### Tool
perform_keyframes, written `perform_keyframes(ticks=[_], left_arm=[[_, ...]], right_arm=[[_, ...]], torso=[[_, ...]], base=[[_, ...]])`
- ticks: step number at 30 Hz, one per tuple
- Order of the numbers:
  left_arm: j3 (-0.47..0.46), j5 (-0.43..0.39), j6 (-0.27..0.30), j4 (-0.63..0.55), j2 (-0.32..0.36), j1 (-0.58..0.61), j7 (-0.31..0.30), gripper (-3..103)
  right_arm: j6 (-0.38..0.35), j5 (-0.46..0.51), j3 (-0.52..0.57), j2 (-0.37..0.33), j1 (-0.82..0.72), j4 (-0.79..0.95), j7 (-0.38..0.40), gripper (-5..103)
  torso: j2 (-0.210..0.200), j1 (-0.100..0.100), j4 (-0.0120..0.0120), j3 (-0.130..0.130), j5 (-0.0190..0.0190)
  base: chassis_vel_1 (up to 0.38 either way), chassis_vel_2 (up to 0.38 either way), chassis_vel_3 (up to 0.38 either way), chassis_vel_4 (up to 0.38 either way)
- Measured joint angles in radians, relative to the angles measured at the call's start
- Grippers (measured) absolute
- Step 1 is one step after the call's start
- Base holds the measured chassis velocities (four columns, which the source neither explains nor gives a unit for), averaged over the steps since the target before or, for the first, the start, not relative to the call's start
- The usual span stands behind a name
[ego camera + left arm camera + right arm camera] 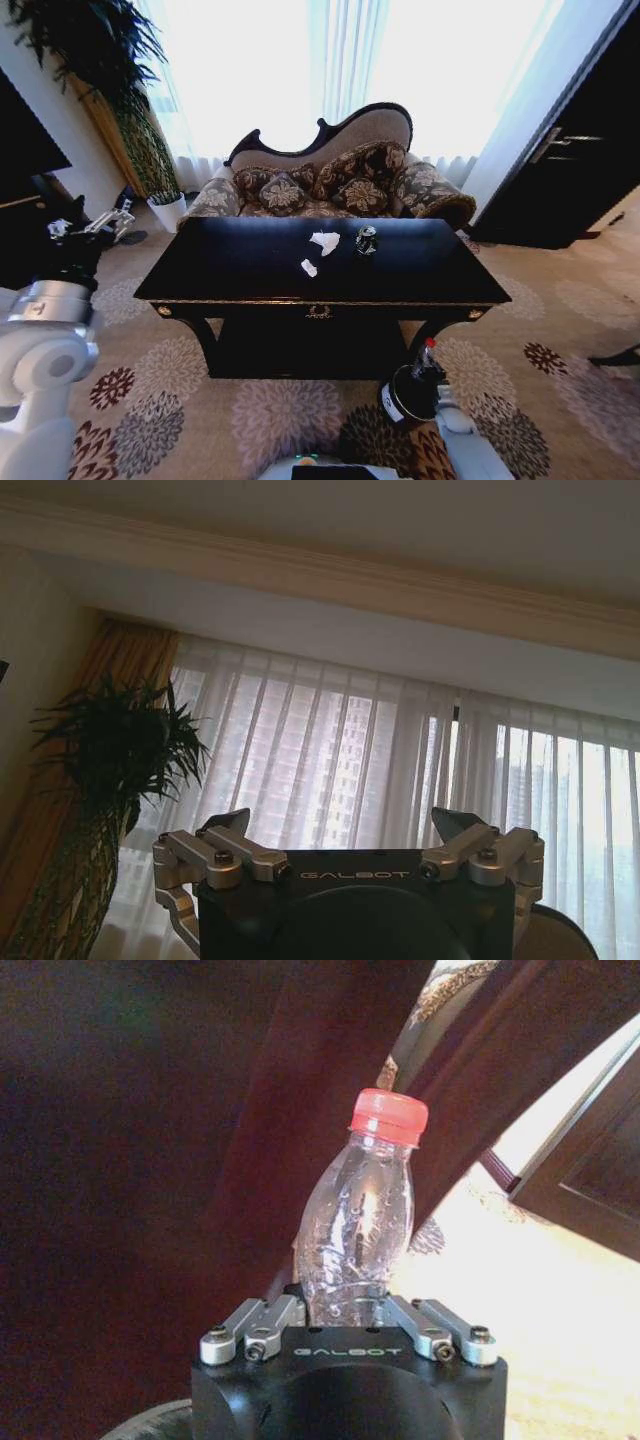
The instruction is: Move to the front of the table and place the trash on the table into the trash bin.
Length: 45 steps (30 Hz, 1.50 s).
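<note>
Right hand: the right hand [345, 1312] sits low in front of the counter, over the trash bin [408, 395], its fingers clamped on the lower body of a clear bottle [357, 1235] with a red cap [389, 1116].
Bottle handling: thin, empty-looking plastic, so I judge it light, springy and a little slippery; it would dent under a hard squeeze. The body just above the base, where it is held now, looks the steadiest place to take it.
Trash bin: small, dark and cylindrical with a white label, standing on the patterned carpet [280, 420] just beside the counter's front right leg. In the head view the bottle's cap pokes up right at its rim.
Counter: the glossy black counter [250, 270] stands straight ahead, with a lower shelf and a gold ornament at mid-apron.
Remaining trash: two crumpled white paper scraps [324, 241] and a crushed dark can [366, 240] lie near the middle of the top, close together. The paper should be featherweight and soft, to be pinched anywhere; the can is stiff with creased edges, best taken across its flattened sides.
Left hand: the left hand [343, 842] is raised off to the robot's left, well apart from the counter, fingers spread apart and holding nothing.
Behind: a sofa [340, 180] stands against bright curtains.
</note>
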Motion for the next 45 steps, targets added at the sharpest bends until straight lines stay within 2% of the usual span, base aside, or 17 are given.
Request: perform_keyframes(ticks=[6,13,22,23,26,27,28,29,32,34,35,36,39,43,45], left_arm=[[0.01,0.003,0.0,0.002,-0.007,-0.006,0.0,100],[0.009,0.006,0.0,0.0,-0.012,-0.007,0.001,100],[-0.003,0.008,0.0,-0.002,-0.008,-0.002,0.005,100],[-0.004,0.008,0.0,-0.003,-0.008,-0.002,0.005,100],[-0.005,0.008,-0.001,-0.004,-0.008,-0.001,0.006,100],[-0.006,0.008,-0.001,-0.004,-0.007,0.0,0.007,100],[-0.007,0.008,-0.001,-0.004,-0.007,0.001,0.007,100],[-0.007,0.008,-0.001,-0.004,-0.007,0.001,0.007,100],[-0.011,0.008,-0.002,-0.004,-0.006,0.001,0.008,100],[-0.011,0.008,-0.003,-0.004,-0.006,0.001,0.008,100],[-0.013,0.008,-0.003,-0.003,-0.006,0.0,0.009,100],[-0.013,0.008,-0.004,-0.002,-0.005,-0.001,0.009,100],[-0.013,0.008,-0.004,-0.001,-0.005,-0.002,0.009,100],[-0.011,0.011,-0.006,0.004,-0.006,-0.004,0.012,100],[-0.01,0.012,-0.006,0.004,-0.006,-0.005,0.012,100]], right_arm=[[-0.01,-0.048,0.006,-0.01,0.009,-0.028,0.028,25],[-0.057,0.022,-0.002,0.002,0.0,-0.05,0.046,25],[-0.074,0.056,-0.001,0.001,-0.005,-0.061,0.042,25],[-0.081,0.059,-0.001,0.004,-0.007,-0.059,0.042,21],[-0.092,0.063,-0.002,0.006,-0.009,-0.056,0.042,24],[-0.097,0.066,-0.002,0.007,-0.011,-0.052,0.043,35],[-0.099,0.068,-0.003,0.006,-0.014,-0.048,0.042,40],[-0.099,0.068,-0.003,0.006,-0.014,-0.048,0.042,40],[-0.104,0.082,-0.003,0.007,-0.022,-0.037,0.041,51],[-0.106,0.088,-0.004,0.008,-0.023,-0.034,0.041,51],[-0.11,0.099,-0.004,0.012,-0.028,-0.029,0.04,62],[-0.111,0.105,-0.004,0.014,-0.032,-0.025,0.04,68],[-0.113,0.109,-0.004,0.016,-0.036,-0.021,0.04,73],[-0.115,0.119,-0.003,0.027,-0.051,-0.004,0.04,95],[-0.116,0.122,-0.003,0.03,-0.056,0.002,0.039,95]], torso=[[0.0,0.0,0.0,0.0,0.0],[0.0,0.0,0.0,0.0,-0.0002],[0.0,0.0,0.0,0.0,-0.0004],[0.0,0.0,0.0001,0.0,-0.0003],[0.0,0.0,0.0,0.0,0.0001],[0.0,0.0,0.0,0.0,-0.0001],[0.0,0.0,0.0001,0.0,-0.0005],[0.0,0.0,0.0001,0.0,-0.0005],[0.0,0.0,0.0,0.0,-0.0004],[0.0,0.0,0.0001,0.0,-0.0005],[0.0,0.0,0.0001,0.0,-0.0002],[0.0,0.0,0.0001,0.0,-0.0001],[0.0,0.0,0.0,0.0,-0.0003],[0.0,0.0,0.0001,0.0,-0.0002],[0.0,0.0,0.0001,0.0,-0.0003]], base=[[0.0,0.0,0.0,0.0],[0.0,0.0,0.0,0.0],[0.0,0.0,0.0,0.0],[0.0,0.0,0.0,0.0],[0.0,0.0,0.0,0.0],[0.0,0.0,0.0,0.0],[0.0,0.0,0.0,0.0],[0.0,0.0,0.0,0.0],[0.0,0.0,0.0,0.0],[0.0,0.0,0.0,0.0],[0.0,0.0,0.0,0.0],[0.0,0.0,0.0,0.0],[0.0,0.0,0.0,0.0],[0.0,0.0,0.0,0.0],[0.0,0.0,0.0,0.0]])
